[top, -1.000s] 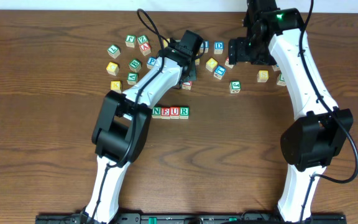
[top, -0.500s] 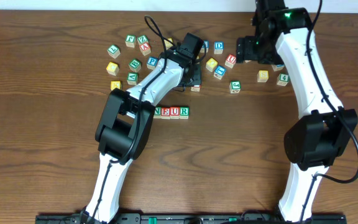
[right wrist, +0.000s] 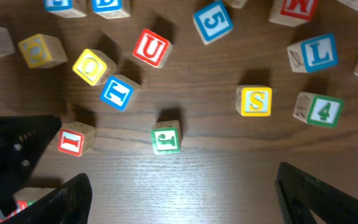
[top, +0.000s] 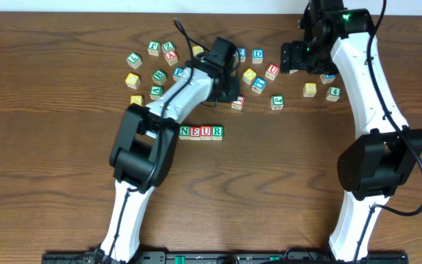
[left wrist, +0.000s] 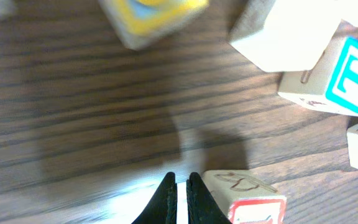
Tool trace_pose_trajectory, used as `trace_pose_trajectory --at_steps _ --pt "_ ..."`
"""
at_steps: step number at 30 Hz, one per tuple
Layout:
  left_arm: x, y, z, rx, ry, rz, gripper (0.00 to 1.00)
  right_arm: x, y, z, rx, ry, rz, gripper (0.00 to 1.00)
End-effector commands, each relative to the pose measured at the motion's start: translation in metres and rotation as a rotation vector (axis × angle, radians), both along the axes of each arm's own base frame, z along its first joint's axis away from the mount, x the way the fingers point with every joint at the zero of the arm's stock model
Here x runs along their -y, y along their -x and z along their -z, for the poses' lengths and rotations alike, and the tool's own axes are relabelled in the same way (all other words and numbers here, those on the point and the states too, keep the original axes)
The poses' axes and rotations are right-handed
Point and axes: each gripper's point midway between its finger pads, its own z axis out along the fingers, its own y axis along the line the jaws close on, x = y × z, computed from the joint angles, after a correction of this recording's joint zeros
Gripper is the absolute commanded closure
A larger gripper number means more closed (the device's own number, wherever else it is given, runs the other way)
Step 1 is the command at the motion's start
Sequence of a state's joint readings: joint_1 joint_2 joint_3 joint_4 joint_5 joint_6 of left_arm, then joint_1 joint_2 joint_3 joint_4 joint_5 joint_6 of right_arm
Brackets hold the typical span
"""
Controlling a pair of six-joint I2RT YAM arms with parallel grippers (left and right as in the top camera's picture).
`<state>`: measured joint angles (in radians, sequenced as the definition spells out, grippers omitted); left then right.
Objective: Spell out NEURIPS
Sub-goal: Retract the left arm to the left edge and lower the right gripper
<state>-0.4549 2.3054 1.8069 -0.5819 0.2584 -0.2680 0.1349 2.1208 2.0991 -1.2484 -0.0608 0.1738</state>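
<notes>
Fingers (left wrist: 197,202) of my left gripper (left wrist: 180,193) are shut, empty, beside the red-lettered wooden I cube (left wrist: 247,199), lower right. My right gripper (right wrist: 182,186) gapes. Next I'd nudge I after the NEUR row (top: 201,132).

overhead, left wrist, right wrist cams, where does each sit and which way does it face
Overhead: above the table, looking straight down; left arm, right arm and the NEUR row show.
Left wrist: on the left arm, low, facing the wood; shut left hand at bottom edge.
Right wrist: on the right arm, higher, facing down at loose cubes; open right hand at bottom corners.
Shared: overhead and right wrist both show the red U cube.
</notes>
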Motion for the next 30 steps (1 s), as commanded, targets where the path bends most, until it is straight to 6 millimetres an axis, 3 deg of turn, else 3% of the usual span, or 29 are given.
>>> trace_pose_trajectory --at_steps 1,9,12,15,18,22,26,30 --pt "-0.024 -0.015 -0.06 0.093 0.037 -0.038 0.92 -0.012 -0.005 -0.002 0.018 -0.053 -0.068 0.11" --pt "-0.139 -0.026 -0.167 0.254 -0.044 -0.289 0.92 -0.062 -0.012 -0.001 0.096 -0.078 -0.322 0.11" --pt "-0.179 -0.018 -0.205 0.301 -0.039 -0.367 0.92 -0.089 -0.011 0.014 0.101 -0.049 -0.467 0.11" --pt "-0.214 -0.008 -0.229 0.325 -0.042 -0.438 0.92 -0.11 -0.009 0.038 0.081 0.003 -0.567 0.11" --pt "-0.238 0.0 -0.235 0.317 -0.052 -0.486 0.87 -0.118 -0.009 0.069 0.04 0.089 -0.604 0.14" --pt "-0.255 0.009 -0.228 0.271 -0.07 -0.52 0.87 -0.134 0.001 0.104 -0.019 0.113 -0.708 0.18" --pt "-0.257 0.013 -0.225 0.25 -0.077 -0.523 0.87 -0.144 0.006 0.122 -0.044 0.121 -0.758 0.21" --pt "-0.257 0.013 -0.225 0.249 -0.077 -0.523 0.87 -0.148 0.008 0.126 -0.047 0.123 -0.779 0.2"
